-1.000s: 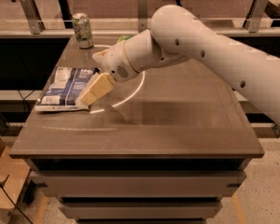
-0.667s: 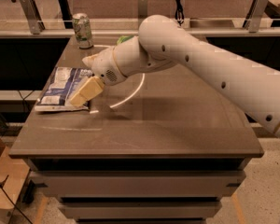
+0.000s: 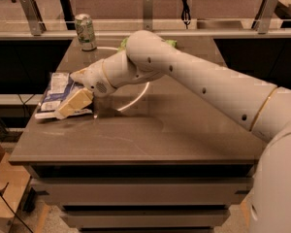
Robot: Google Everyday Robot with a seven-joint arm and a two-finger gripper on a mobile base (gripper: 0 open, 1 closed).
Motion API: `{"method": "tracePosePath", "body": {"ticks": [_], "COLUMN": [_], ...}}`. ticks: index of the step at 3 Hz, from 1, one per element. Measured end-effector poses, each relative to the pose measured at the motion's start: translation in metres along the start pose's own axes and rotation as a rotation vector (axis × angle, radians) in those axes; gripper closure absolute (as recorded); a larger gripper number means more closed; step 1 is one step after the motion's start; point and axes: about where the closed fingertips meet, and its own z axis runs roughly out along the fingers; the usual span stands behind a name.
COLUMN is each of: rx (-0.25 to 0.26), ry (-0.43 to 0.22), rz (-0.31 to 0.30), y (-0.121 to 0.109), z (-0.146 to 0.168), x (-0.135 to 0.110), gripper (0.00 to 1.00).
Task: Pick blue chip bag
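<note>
Arm [image 3: 194,79] outstretched, claw [image 3: 71,105] down low

Gripper slides left, further onto bag

Vs 1 s ago: gripper [image 3: 70,106] sits further left & a bit lower, now lying across the right part of the blue chip bag [image 3: 56,89] and hiding more of it than before. Arm [image 3: 208,86] reaches out w/ it: the elbow bend is further left & lower in view, and more of the forearm crosses the bench [image 3: 136,135].

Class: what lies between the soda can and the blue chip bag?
Camera view: only bare table separates soda can from blue chip bag; the gripper hangs over the bag's near edge.
</note>
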Motion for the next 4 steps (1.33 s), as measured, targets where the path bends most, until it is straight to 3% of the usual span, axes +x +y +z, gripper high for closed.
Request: {"method": "tracePosePath", "body": {"ticks": [2, 3, 4], "rx": [0.046, 0.077, 0.105], "ry": [-0.015, -0.048, -0.078], "rz": [-0.007, -0.038, -0.114], "y": [-0.005, -0.006, -0.006], "z": [-0.008, -0.031, -0.064], "x": [-0.002, -0.016, -0.043], "gripper": [0.64, 0.87, 1.00]}}
